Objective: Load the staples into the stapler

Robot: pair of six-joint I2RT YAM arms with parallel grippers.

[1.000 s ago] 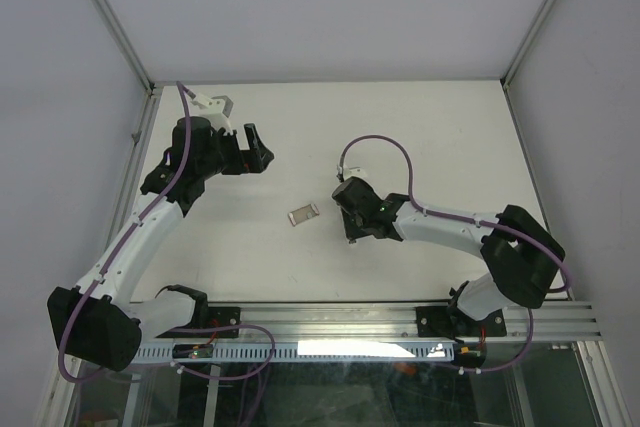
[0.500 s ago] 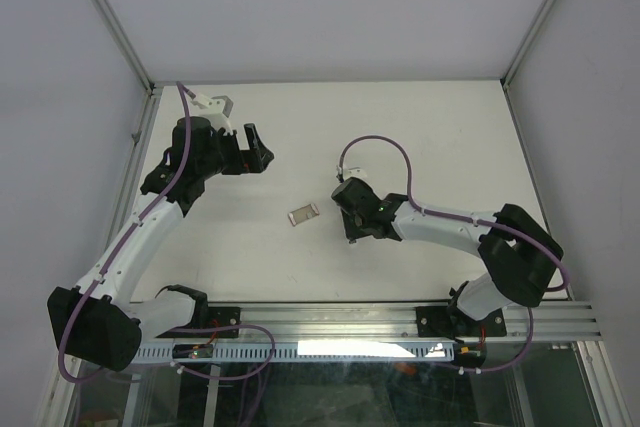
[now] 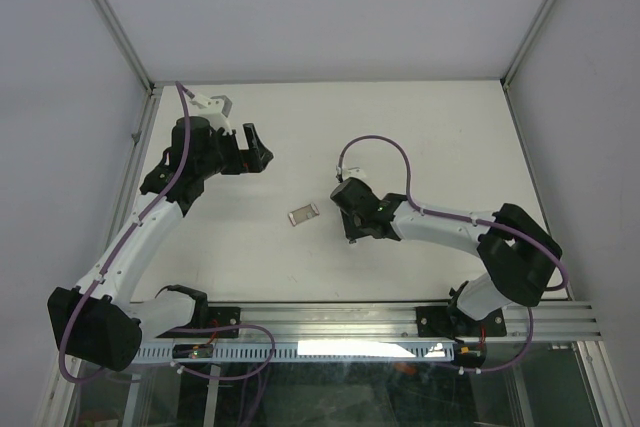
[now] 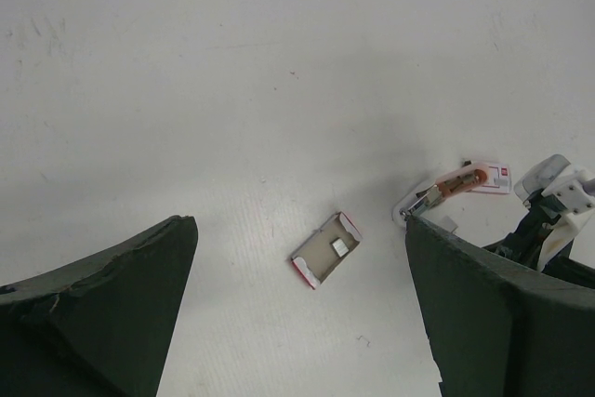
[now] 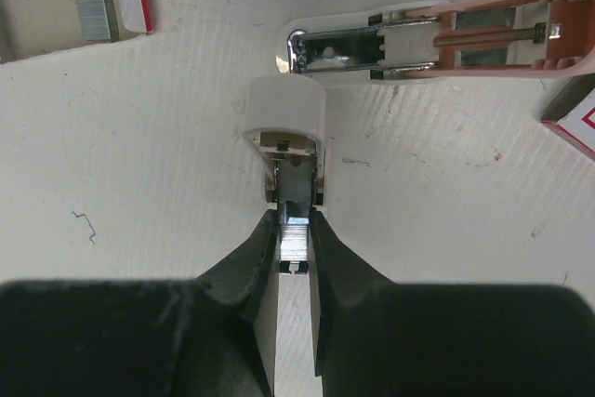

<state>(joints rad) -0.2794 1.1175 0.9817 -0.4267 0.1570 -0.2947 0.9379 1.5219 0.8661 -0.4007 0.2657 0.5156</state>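
My right gripper (image 5: 294,222) is shut on a short silvery strip of staples (image 5: 294,239), held at the mouth of the metal channel in the stapler's white part (image 5: 286,107). The stapler's pink arm (image 5: 493,33) with its spring lies opened out beyond. In the top view the right gripper (image 3: 351,235) hides the stapler. An open cardboard tray (image 4: 321,253) with red-and-white ends holds a small block of staples (image 4: 340,246), which also shows in the right wrist view (image 5: 96,18). My left gripper (image 4: 302,323) is open and empty, high above the table's far left (image 3: 256,149).
A red-and-white box (image 5: 578,120) lies just right of the stapler, also seen in the left wrist view (image 4: 493,177). Loose bent staples (image 5: 355,164) lie on the white table (image 3: 430,137). Metal frame posts stand at the back corners.
My right gripper has stayed in place with the staple strip in it. The left arm has not moved.
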